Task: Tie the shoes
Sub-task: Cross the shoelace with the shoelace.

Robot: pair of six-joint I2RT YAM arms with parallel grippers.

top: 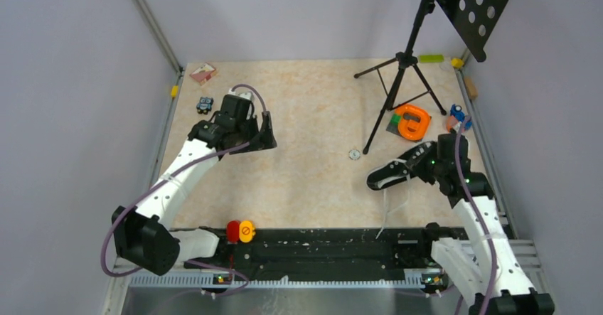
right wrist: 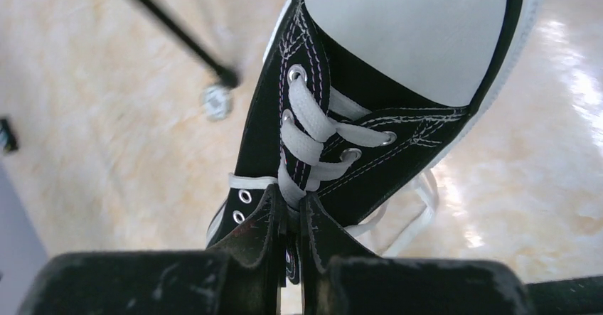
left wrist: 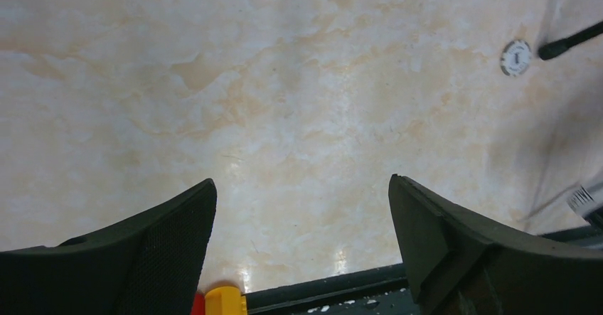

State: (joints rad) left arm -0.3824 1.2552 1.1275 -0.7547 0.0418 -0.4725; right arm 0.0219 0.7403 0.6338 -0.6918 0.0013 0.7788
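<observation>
The shoe [top: 387, 174] is a black canvas sneaker with a white toe cap, at the right of the table with its toe pointing right. My right gripper [top: 418, 160] is shut on the shoe [right wrist: 370, 109] at its tongue. The fingers [right wrist: 259, 222] pinch the tongue and the white lace crossing there. In the right wrist view the shoe is seen from above. Loose white lace ends [top: 387, 208] trail toward the near edge, and the laces [right wrist: 419, 205] loop under the shoe. My left gripper [top: 264, 136] hovers open over bare table at the left, with nothing between its fingers [left wrist: 178, 222].
A black tripod stand [top: 398, 80] rises behind the shoe. An orange tape holder [top: 412, 121] lies beside it. A small white disc [top: 354, 154] lies mid-table. A red and yellow button [top: 240, 231] sits on the black front rail. A blue toy [top: 205, 104] and a pink block [top: 203, 72] lie far left.
</observation>
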